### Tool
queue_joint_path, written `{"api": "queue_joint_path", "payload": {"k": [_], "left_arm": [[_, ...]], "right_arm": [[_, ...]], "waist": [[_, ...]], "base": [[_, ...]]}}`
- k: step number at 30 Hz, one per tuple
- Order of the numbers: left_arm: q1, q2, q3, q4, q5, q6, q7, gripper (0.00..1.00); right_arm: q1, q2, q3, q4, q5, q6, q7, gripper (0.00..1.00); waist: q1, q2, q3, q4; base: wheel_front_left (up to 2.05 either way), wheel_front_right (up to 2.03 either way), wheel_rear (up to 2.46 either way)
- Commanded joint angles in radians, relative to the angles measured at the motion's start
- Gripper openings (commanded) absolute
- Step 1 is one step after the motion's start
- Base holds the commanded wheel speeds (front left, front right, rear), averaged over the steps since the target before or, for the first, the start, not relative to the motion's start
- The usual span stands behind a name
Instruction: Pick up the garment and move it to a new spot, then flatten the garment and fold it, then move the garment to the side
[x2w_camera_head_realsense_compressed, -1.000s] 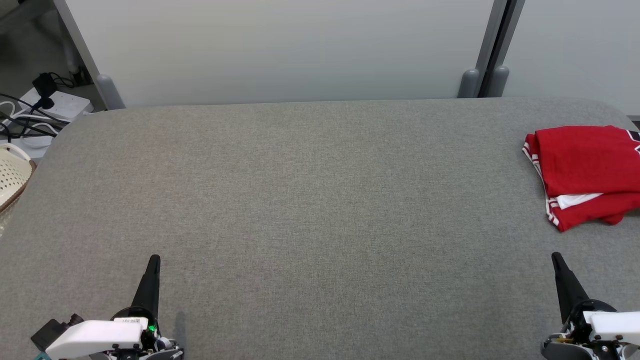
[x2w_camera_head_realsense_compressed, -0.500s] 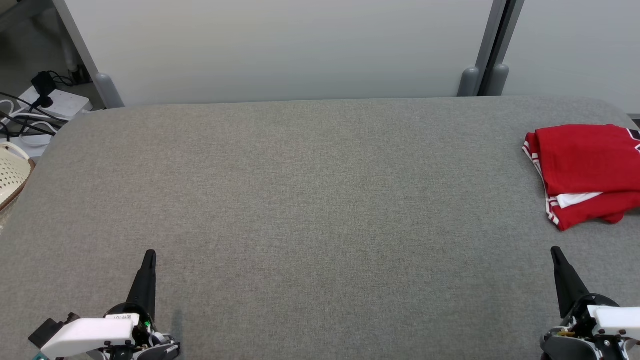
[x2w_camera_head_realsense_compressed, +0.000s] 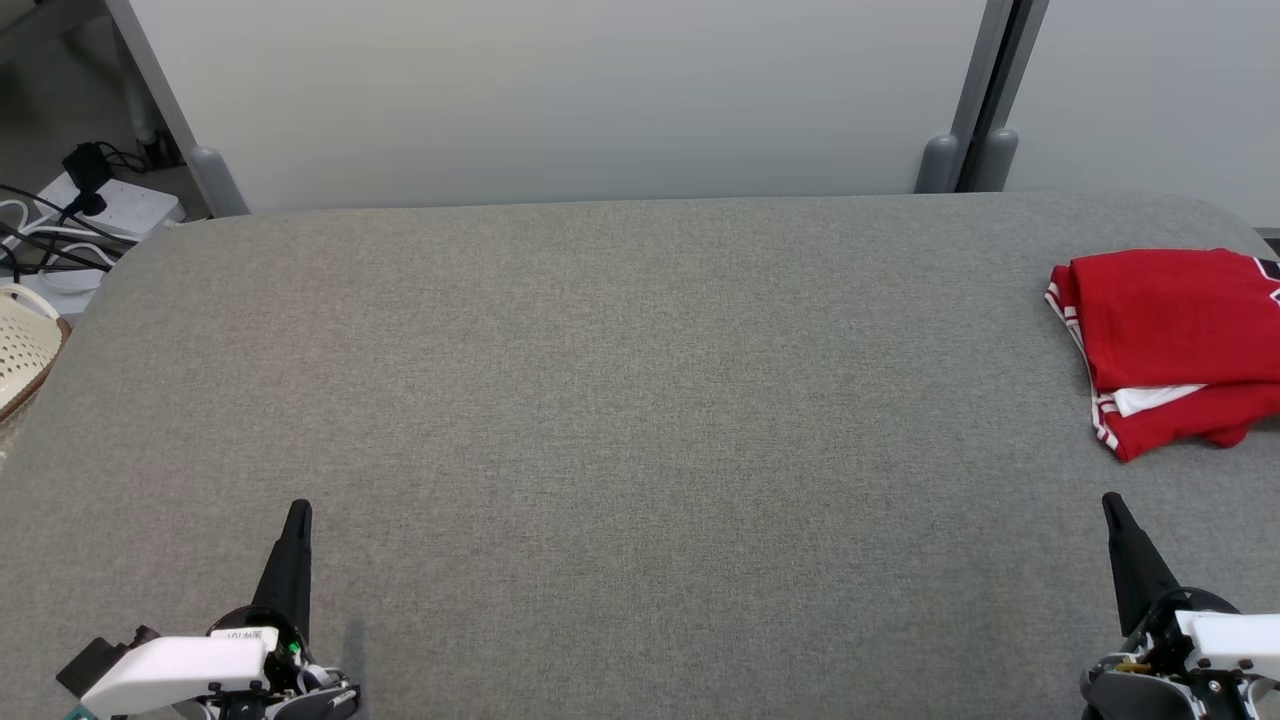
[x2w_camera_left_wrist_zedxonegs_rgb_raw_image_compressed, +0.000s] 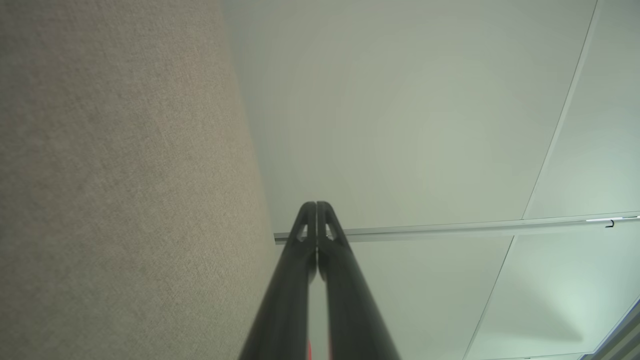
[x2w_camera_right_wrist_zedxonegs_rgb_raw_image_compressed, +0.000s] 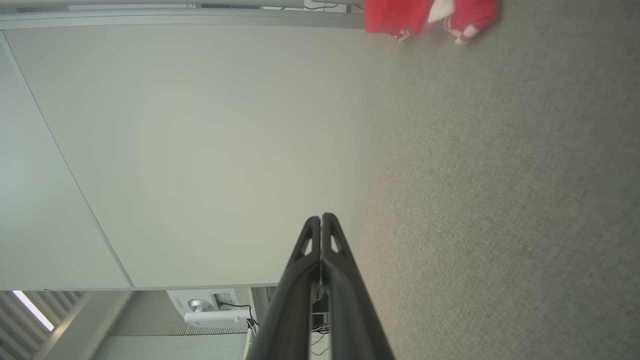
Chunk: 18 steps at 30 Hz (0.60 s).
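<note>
Grippers first, nearest the robot. Left gripper at 7 o'clock on the grey surface, jaws pressed together, nothing between them. Right gripper at 5 o'clock, jaws likewise together and empty. Both point toward 12 and hang low over bare cloth. Both wrist views confirm it: fingers meet along their length on the left gripper and the right gripper.

Garment: red with white striped trim, at 3 o'clock by the surface's right edge, running out of the head view. It lies as a compact stacked bundle, with a white layer showing between red ones and a loose corner poking out on the near side.

Progress, my reading: pick-up, flattening, folding and the shift to the side all look done. At most the loose corner could be tidied.

Relation: the garment sits ahead of the right gripper, toward 12 to 1 o'clock, apart from it. It is well apart from the left gripper, toward 2 o'clock.

Farther off: basket at 9 o'clock, partition at 12.
</note>
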Motion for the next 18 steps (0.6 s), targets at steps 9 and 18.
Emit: {"api": "queue_joint_path", "payload": {"k": [9, 18], "left_arm": [[-0.058, 0.01, 0.034, -0.022, -0.005, -0.008, 0.005, 0.0], [-0.058, 0.01, 0.034, -0.022, -0.004, -0.008, 0.006, 0.0]], "right_arm": [[-0.04, -0.01, 0.016, -0.025, 0.01, 0.001, 0.01, 0.0], [-0.04, -0.009, 0.016, -0.025, 0.009, 0.001, 0.011, 0.0]], "waist": [[0.0, -0.0001, 0.0, 0.0], [0.0, -0.0001, 0.0, 0.0]], "base": [[0.0, 0.0, 0.0], [0.0, 0.0, 0.0]]}}
